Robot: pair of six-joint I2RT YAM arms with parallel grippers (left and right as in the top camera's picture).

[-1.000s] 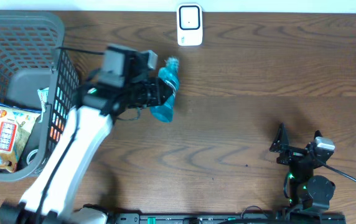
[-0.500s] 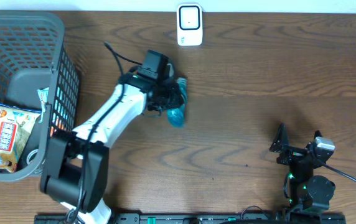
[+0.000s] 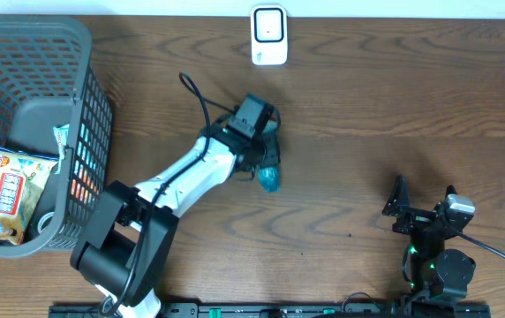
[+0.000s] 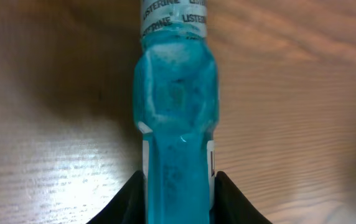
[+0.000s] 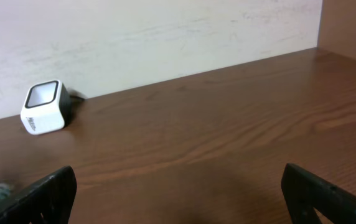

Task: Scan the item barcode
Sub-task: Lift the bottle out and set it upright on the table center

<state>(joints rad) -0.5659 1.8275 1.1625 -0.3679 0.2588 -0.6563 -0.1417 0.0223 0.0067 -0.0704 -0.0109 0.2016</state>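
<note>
The item is a blue mouthwash bottle [image 4: 178, 106] with a white label band near its top; its barcode does not show. My left gripper [image 4: 179, 199] is shut on the bottle's body, one black finger on each side. From overhead, the left gripper [image 3: 266, 159] hangs over the middle of the table and the bottle's blue end [image 3: 270, 179] sticks out below it. The white barcode scanner [image 3: 269, 35] stands at the far edge, apart from the bottle. My right gripper [image 3: 425, 208] rests open at the near right, and the right wrist view has the scanner [image 5: 43, 107] far to the left.
A grey wire basket [image 3: 32, 40] fills the left side and holds a snack bag [image 3: 10, 190] and other packets. The left arm's white links [image 3: 182, 177] reach from the near left to the middle. A pale wall [image 5: 165, 31] backs the table.
My left arm has carried the bottle rightward and nearer the front, a short way, and down toward the table top. The right arm has not moved.
</note>
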